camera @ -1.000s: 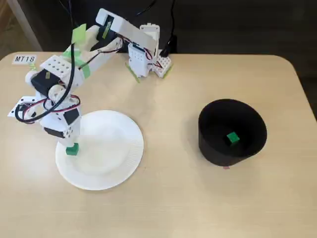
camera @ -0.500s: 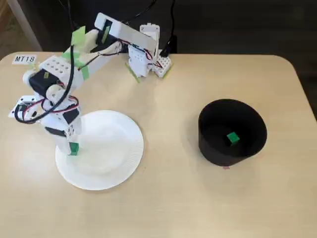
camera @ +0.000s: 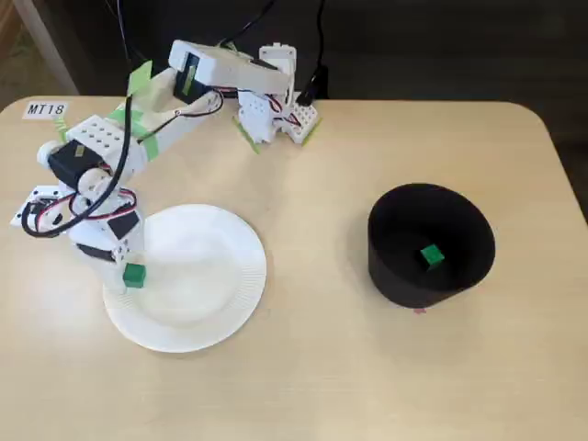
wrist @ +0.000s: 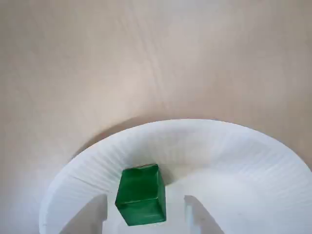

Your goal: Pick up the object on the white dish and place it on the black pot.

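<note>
In the fixed view the arm reaches from its base at the far edge of the table (camera: 303,367) down to the left side of the white paper plate (camera: 207,276). The gripper (camera: 129,276) sits over the plate's left rim with a green cube (camera: 135,275) at its tip. In the wrist view the cube (wrist: 141,195) stands between the two white fingers (wrist: 92,214), with a clear gap on each side, so the jaws are spread wider than the cube and not touching it. The cube rests on the ribbed rim area of the plate (wrist: 234,161), near the plate's edge.

The black pot (camera: 395,266) stands well apart on the right of the table, open at the top, with a second green cube (camera: 432,256) lying inside it. Between plate and pot the tabletop is bare. The pot sits back from the table's right edge, and the plate's near rim lies well inside the near edge.
</note>
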Action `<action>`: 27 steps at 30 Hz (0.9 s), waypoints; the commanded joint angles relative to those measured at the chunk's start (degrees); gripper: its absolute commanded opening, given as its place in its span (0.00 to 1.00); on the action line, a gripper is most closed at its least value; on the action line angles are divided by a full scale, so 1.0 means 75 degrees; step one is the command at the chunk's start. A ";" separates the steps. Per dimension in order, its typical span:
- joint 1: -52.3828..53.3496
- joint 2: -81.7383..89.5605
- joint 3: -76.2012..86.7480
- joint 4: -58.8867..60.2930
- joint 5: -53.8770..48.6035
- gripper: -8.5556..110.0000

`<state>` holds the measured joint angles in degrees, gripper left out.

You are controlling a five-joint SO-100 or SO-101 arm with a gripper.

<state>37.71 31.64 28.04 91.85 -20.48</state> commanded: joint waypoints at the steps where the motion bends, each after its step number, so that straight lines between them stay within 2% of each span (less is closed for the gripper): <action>1: 0.0000 0.0094 -0.0398 0.0047 -0.0094 0.25; 11: 0.0047 -0.0527 -0.1254 0.0246 0.0152 0.07; 14: 0.0035 -0.1066 -0.2391 0.0680 0.0164 0.07; 19: -0.0152 -0.0609 -0.2402 0.0691 0.0176 0.07; 27: -0.1172 0.1934 -0.1500 0.0715 0.0457 0.07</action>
<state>31.82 36.56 14.24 97.03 -18.19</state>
